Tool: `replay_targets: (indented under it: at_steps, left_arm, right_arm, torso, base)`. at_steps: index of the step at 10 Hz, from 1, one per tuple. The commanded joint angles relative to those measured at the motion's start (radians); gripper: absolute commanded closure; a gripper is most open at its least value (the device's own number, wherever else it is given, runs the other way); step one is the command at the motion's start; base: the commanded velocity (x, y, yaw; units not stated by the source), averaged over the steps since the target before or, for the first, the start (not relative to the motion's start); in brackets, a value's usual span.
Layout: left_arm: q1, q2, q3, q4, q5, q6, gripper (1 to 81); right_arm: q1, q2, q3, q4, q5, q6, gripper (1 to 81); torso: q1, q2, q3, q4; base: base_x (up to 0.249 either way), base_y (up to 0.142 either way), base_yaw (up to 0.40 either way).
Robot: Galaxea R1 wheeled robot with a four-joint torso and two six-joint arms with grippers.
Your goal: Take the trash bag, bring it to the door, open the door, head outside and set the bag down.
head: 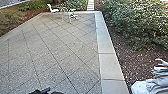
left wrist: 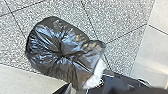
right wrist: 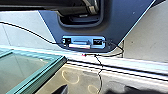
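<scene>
In the left wrist view, the black trash bag (left wrist: 53,50) shows shiny and puckered over speckled paving, with a white piece (left wrist: 98,73) at one side. A dark part of my left gripper (left wrist: 63,89) lies beside the bag's edge; whether it holds the bag cannot be told. Part of my right gripper (right wrist: 61,89) shows in the right wrist view, near a glass door panel's green frame (right wrist: 37,76), with no bag beside it. Small dark shapes (head: 40,91) cut into the head view's near edge; I cannot tell what they are.
The paved patio (head: 55,50) stretches ahead, bordered on the right by a pale stone edge (head: 110,66). Past it are bushes (head: 137,22) and a pale sculpture (head: 150,85). White chairs (head: 52,9) stand far off. A light threshold (right wrist: 120,63) runs by the robot's base.
</scene>
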Motion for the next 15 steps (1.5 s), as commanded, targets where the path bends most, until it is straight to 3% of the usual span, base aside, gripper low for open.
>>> replay_targets:
  at_steps: [1, 2, 3, 5, 6, 9, 10, 12, 13, 14, 15]
  left_arm:
    - [-0.057, -0.033, -0.015, -0.014, 0.098, 0.007, 1.0]
    - [0.016, -0.007, -0.015, 0.001, 0.103, 0.018, 1.0]
    - [0.088, 0.031, -0.015, 0.036, 0.094, 0.053, 1.0]
    - [0.273, 0.126, -0.02, 0.055, 0.02, 0.163, 1.0]
    - [0.349, 0.152, -0.02, 0.055, -0.024, 0.199, 1.0]
    - [0.489, 0.203, -0.017, 0.055, -0.067, 0.297, 1.0]
    - [0.529, 0.223, -0.018, 0.055, -0.076, 0.34, 1.0]
    - [0.598, 0.258, -0.018, 0.06, -0.159, 0.375, 1.0]
    - [0.625, 0.275, -0.018, 0.058, -0.193, 0.4, 1.0]
    - [0.647, 0.289, -0.015, 0.058, -0.215, 0.409, 1.0]
    - [0.661, 0.298, -0.015, 0.057, -0.233, 0.409, 1.0]
  right_arm:
    - [-0.016, 0.008, 0.006, 0.002, -0.061, 0.002, 1.0]
    - [-0.018, 0.008, 0.004, 0.003, -0.058, 0.002, 1.0]
    - [-0.019, 0.008, 0.003, 0.005, -0.056, 0.004, 1.0]
    - [-0.022, 0.012, -0.013, 0.003, -0.053, 0.01, 1.0]
    - [-0.022, 0.012, -0.016, 0.003, -0.042, 0.01, 1.0]
    - [-0.018, 0.012, -0.025, 0.008, -0.03, 0.01, 1.0]
    - [-0.015, 0.012, -0.025, 0.009, -0.03, 0.01, 1.0]
    - [-0.013, 0.012, -0.027, 0.012, -0.029, 0.011, 1.0]
    - [-0.013, 0.014, -0.028, 0.012, -0.018, 0.011, 1.0]
    - [-0.013, 0.015, -0.033, 0.016, -0.009, 0.011, 1.0]
    - [-0.013, 0.02, -0.039, 0.014, -0.009, 0.011, 1.0]
  torso:
    - [0.0, 0.0, 0.06, 0.0]
    - [0.0, 0.0, 0.09, 0.0]
    - [0.0, 0.0, 0.099, 0.0]
    - [0.0, 0.0, 0.146, 0.0]
    - [0.0, 0.0, 0.182, -0.032]
    - [-0.001, 0.0, 0.27, -0.068]
    - [-0.001, 0.0, 0.297, -0.093]
    - [-0.002, -0.001, 0.364, -0.132]
    - [-0.002, -0.001, 0.393, -0.145]
    - [-0.002, -0.002, 0.427, -0.146]
    - [-0.002, -0.002, 0.365, -0.12]
  base:
    - [0.0, 0.0, 0.0]
    - [0.0, 0.0, 0.0]
    - [0.0, 0.0, 0.0]
    - [0.0, 0.0, 0.0]
    - [0.0, 0.0, 0.0]
    - [0.0, 0.0, 0.0]
    - [0.0, 0.0, 0.0]
    - [0.0, 0.0, 0.0]
    - [0.0, 0.0, 0.0]
    - [0.0, 0.0, 0.0]
    - [0.0, 0.0, 0.0]
